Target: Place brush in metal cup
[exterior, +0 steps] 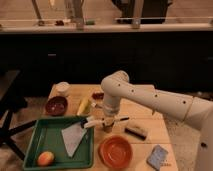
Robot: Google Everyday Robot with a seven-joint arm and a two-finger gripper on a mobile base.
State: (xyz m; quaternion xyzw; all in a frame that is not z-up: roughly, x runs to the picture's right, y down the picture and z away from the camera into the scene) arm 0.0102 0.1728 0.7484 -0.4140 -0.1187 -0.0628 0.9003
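1. Dark cabinet fronts under a long counter fill the background; in front stands a wooden surface (pixel 150 112) carrying all the items.
2. Gripper position: the gripper (pixel 106 121) points down near the middle of the surface, just right of the green tray (pixel 35 145).
3. Gripper state: it appears closed on the brush (pixel 95 122), gripped along the handle. The brush lies roughly level, pale end over the tray rim and black tip toward the dark block (pixel 136 131).
4. Target: the metal cup (pixel 107 129) sits directly below the gripper and is largely hidden by it.
5. Step in hand, as judged: insert the brush into the cup.
   - Tilt the brush toward upright before lowering; a level brush would only lie across the rim.
   - Centre one end over the cup mouth.
   - Lower slowly; a small cup may tip under a long handle.
   - Release only once the brush is supported by the cup wall.
6. Count, one of each:
   - brush, metal cup
   - orange bowl (pixel 115 151), dark red bowl (pixel 56 105), white cup (pixel 62 88)
   - green tray, dark block, blue-grey sponge (pixel 157 156)
   - yellow item (pixel 83 106)
   - in the tray, pale cloth (pixel 74 137) and round orange fruit (pixel 45 158)
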